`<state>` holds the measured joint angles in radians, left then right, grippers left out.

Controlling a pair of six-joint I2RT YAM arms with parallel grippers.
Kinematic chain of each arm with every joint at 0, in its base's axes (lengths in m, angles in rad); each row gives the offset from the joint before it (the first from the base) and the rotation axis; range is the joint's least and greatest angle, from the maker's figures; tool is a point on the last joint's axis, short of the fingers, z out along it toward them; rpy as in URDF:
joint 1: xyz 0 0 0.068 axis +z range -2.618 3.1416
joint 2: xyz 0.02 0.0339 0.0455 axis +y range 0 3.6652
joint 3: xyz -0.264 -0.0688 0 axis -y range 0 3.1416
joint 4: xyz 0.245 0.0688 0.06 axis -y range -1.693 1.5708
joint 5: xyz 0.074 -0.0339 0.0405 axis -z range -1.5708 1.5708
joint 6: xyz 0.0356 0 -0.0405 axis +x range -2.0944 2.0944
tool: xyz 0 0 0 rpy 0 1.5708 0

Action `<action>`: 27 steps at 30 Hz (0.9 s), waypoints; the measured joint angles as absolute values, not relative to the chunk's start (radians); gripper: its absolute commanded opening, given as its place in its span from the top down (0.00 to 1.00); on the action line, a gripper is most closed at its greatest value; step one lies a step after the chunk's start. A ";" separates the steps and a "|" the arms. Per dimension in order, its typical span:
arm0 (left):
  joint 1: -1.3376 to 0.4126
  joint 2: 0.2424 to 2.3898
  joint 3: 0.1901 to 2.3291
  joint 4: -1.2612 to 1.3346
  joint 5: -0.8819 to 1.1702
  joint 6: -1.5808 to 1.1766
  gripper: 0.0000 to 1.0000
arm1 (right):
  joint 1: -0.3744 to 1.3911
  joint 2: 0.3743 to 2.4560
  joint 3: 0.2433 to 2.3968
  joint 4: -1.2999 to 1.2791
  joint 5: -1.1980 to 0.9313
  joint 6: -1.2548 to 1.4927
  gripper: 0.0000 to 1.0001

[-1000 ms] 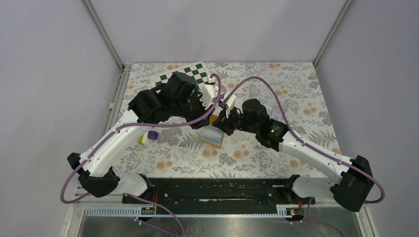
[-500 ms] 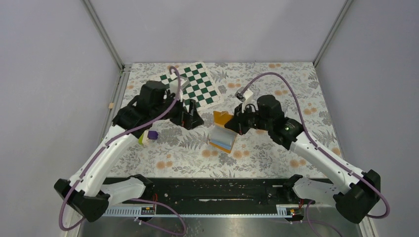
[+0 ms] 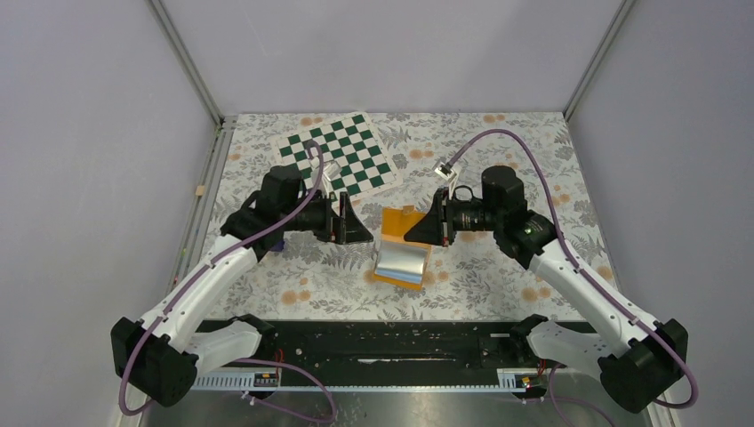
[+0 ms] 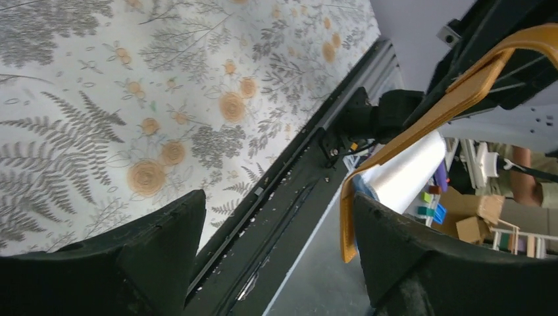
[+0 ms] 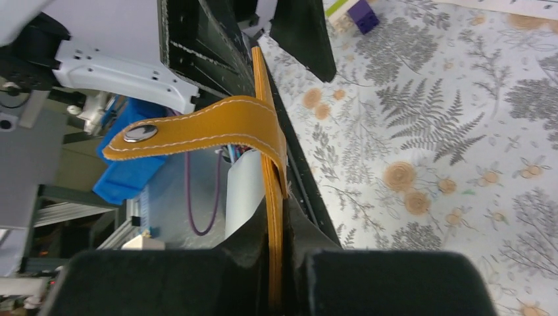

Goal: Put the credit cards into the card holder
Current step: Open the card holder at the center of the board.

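The orange card holder (image 3: 397,220) hangs open at the middle of the table, and a pale silvery card (image 3: 402,260) shows against its orange inside. My right gripper (image 3: 423,229) is shut on the holder's right edge; the right wrist view shows the orange leather (image 5: 273,217) pinched between the fingers, its snap strap (image 5: 197,128) curling left and a white card (image 5: 245,191) beside it. My left gripper (image 3: 352,229) is open and empty just left of the holder. In the left wrist view the holder (image 4: 421,125) and the white card (image 4: 401,174) show by the right finger (image 4: 421,257).
A green and white chessboard (image 3: 338,158) lies at the back left. A purple block (image 5: 360,16) and a pale block sit on the floral mat near the left arm. A black rail (image 3: 391,342) runs along the near edge.
The left gripper has swung down just left of the holder. The right gripper has drawn right, and the holder has turned with it to hang open.
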<state>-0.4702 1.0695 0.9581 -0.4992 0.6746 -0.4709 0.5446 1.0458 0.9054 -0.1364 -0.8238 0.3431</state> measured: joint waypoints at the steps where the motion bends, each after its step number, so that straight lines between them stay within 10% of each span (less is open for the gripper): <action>1: -0.474 1.069 0.952 -0.488 0.690 -0.480 0.22 | 0.542 1.052 0.905 -0.126 -0.839 0.357 1.00; 27: -0.539 1.073 0.931 -0.514 0.636 -0.477 0.38 | 0.536 1.104 0.905 -0.092 -0.883 0.448 1.00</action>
